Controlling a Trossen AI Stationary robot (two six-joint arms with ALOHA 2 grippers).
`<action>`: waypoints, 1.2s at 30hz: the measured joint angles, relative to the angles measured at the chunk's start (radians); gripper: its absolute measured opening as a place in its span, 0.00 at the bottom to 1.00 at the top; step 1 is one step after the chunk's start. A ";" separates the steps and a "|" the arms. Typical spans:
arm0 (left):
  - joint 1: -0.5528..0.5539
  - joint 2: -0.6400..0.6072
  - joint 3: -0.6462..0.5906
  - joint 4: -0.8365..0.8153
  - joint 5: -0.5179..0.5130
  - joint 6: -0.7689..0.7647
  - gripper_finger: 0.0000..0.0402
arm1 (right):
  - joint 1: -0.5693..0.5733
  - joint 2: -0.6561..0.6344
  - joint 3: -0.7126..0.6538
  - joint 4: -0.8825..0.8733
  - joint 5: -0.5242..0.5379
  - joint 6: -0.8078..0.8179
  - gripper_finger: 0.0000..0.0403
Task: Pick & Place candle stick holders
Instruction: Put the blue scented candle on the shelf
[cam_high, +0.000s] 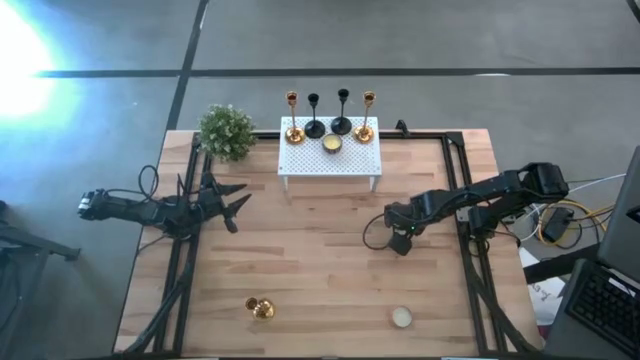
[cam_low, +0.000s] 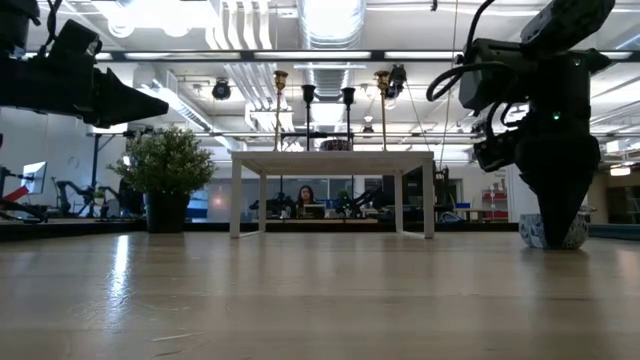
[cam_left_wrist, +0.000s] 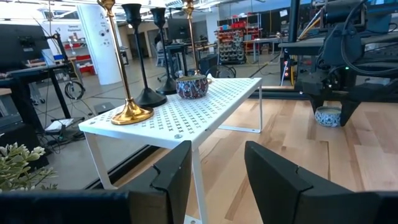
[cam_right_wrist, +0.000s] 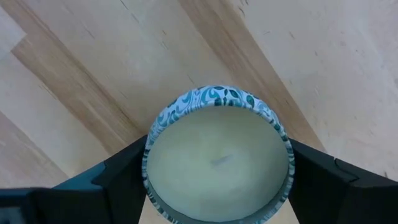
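Observation:
Four candle stick holders stand by their round bases on the white perforated rack (cam_high: 330, 162) at the table's far middle: gold (cam_high: 293, 122), black (cam_high: 314, 120), black (cam_high: 342, 116), gold (cam_high: 365, 122). A small gold piece (cam_high: 260, 308) lies near the front left. My right gripper (cam_high: 400, 243) points down over a blue-and-white patterned candle tin (cam_right_wrist: 217, 162), which sits on the table with one finger on each side. My left gripper (cam_left_wrist: 217, 174) hangs level at the table's left, open with nothing between its fingers. My right gripper comes from above, pointing down, with one finger (cam_right_wrist: 121, 171) on each of two opposite sides of the tin's rim (cam_right_wrist: 149, 155). The tin rests flat on the table. Whether the fingers touch its wall, I cannot tell.
A bushy potted plant (cam_high: 227, 130) stands at the far left beside the rack. A small patterned bowl (cam_left_wrist: 191, 86) sits on the rack among the holders. A white candle (cam_high: 401, 317) lies near the front edge. Bare wood lies between the two arms.

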 joint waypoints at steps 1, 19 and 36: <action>0.000 0.000 0.000 0.000 0.000 0.000 0.38 | 0.000 -0.008 0.001 -0.002 0.000 -0.001 0.72; 0.000 0.000 0.000 0.000 0.000 0.000 0.38 | -0.004 -0.163 0.437 -0.190 -0.030 -0.388 0.72; 0.000 0.000 0.000 0.000 0.000 0.000 0.38 | -0.203 0.031 0.864 -0.375 -0.006 -0.725 0.72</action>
